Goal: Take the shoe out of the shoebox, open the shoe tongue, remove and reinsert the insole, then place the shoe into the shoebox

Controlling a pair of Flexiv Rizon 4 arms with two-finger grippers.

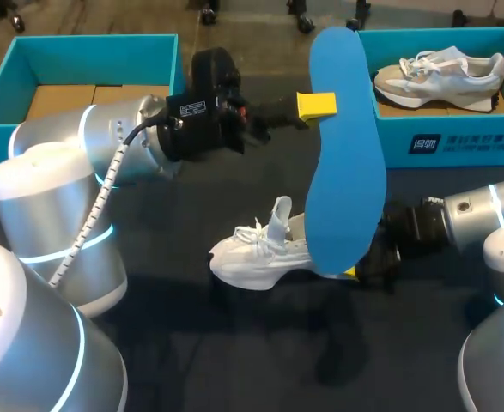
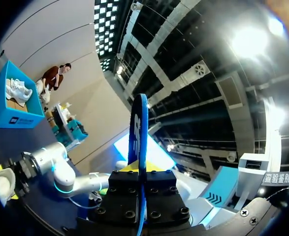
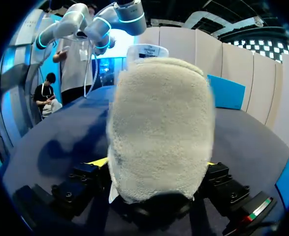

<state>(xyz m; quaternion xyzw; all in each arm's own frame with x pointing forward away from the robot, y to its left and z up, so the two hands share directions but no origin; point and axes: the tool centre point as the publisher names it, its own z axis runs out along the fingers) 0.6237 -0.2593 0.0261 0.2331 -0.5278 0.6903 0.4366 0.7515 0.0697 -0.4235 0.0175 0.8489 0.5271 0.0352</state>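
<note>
Blue and long, the insole [image 1: 346,163] is standing on edge above the table [image 1: 234,360], pinched partway down its length by the left gripper [image 1: 317,105]; that gripper is reaching in from the left with its yellow tips pressing the insole from both sides; in the left wrist view the insole is showing edge-on, rising straight ahead from between the fingers. Its far end is reaching towards the boxes; its near end is overlapping the heel of the white shoe [image 1: 256,253] in the head view, and whether the two are touching cannot be told.

The white shoe is resting on its sole near the middle of the table, toe pointing towards the left arm, tongue standing up; the right gripper [image 1: 355,273] is coming in low from the right and clamping the heel, and in the right wrist view the heel is filling the space between the two fingers, which are touching it on either side.

Counting: one insole; two shoes, the white one on the table and a second shoe [image 1: 440,75], beige and grey, lying on its side in the right shoebox [image 1: 458,137]; two teal shoeboxes at the far edge, the left shoebox [image 1: 88,47] showing only its brown cardboard floor; two grippers, each one holding something.
</note>
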